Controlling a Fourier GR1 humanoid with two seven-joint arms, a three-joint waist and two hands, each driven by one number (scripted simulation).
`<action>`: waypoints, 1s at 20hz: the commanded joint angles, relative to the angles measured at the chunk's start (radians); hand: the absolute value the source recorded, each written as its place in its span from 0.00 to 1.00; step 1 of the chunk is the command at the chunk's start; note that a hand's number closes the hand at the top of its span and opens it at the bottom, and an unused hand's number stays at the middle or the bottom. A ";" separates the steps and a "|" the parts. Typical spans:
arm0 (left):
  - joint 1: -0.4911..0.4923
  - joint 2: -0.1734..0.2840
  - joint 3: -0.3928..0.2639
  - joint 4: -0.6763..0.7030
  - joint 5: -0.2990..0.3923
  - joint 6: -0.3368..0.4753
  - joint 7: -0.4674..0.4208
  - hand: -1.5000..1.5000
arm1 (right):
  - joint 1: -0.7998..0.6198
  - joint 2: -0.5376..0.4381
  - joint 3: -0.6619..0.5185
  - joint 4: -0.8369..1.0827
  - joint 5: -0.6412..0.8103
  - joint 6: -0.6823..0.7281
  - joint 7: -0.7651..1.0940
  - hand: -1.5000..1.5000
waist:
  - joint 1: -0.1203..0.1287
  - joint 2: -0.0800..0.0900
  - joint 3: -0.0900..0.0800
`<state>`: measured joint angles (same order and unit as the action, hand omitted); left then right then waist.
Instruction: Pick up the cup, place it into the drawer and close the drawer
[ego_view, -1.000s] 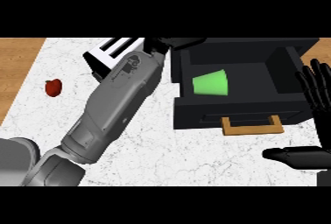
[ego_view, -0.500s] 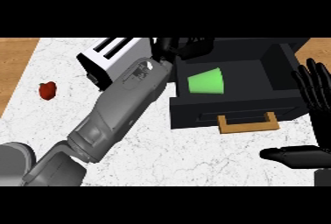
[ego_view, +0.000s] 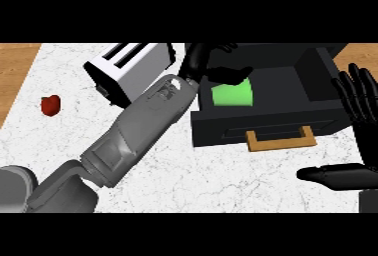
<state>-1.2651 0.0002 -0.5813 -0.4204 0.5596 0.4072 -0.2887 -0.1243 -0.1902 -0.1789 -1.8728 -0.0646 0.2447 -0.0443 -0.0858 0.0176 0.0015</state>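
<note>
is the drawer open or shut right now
Open. The drawer is pulled out, its inside shows from above with the green cup in it, and the left hand hovers above the cup.

Green cup (ego_view: 234, 95) sits inside the open black drawer (ego_view: 269, 117), just below the left hand (ego_view: 210, 62). Drawer's pulled out, tan handle (ego_view: 280, 140) at front, beside the right hand (ego_view: 359, 97).

The cup (ego_view: 234, 95) sat in the open drawer (ego_view: 269, 127) near the worktop's (ego_view: 221, 175) back right corner. A toaster (ego_view: 129, 67) stood left of the drawer. A small fruit (ego_view: 50, 104) lay by the left edge.
</note>
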 joint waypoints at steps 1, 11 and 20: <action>-0.013 0.000 -0.098 -0.006 0.001 0.048 0.055 0.00 | -0.023 0.000 0.003 0.026 0.006 0.000 -0.013 0.00 | -0.004 0.002 0.000; 0.001 0.000 -0.060 -0.081 0.095 0.112 -0.110 0.00 | -0.003 0.007 -0.014 0.010 -0.209 0.118 0.010 0.00 | 0.013 -0.003 -0.001; -0.031 0.007 0.026 -0.159 0.112 0.115 -0.055 0.00 | 0.119 -0.123 0.024 -0.135 -0.069 0.225 0.021 1.00 | 0.072 -0.022 -0.002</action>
<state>-1.2838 0.0105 -0.5839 -0.5462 0.6728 0.5047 -0.3751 -0.0699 -0.2749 -0.1764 -1.9553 -0.1942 0.4268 -0.0188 -0.0330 0.0028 0.0000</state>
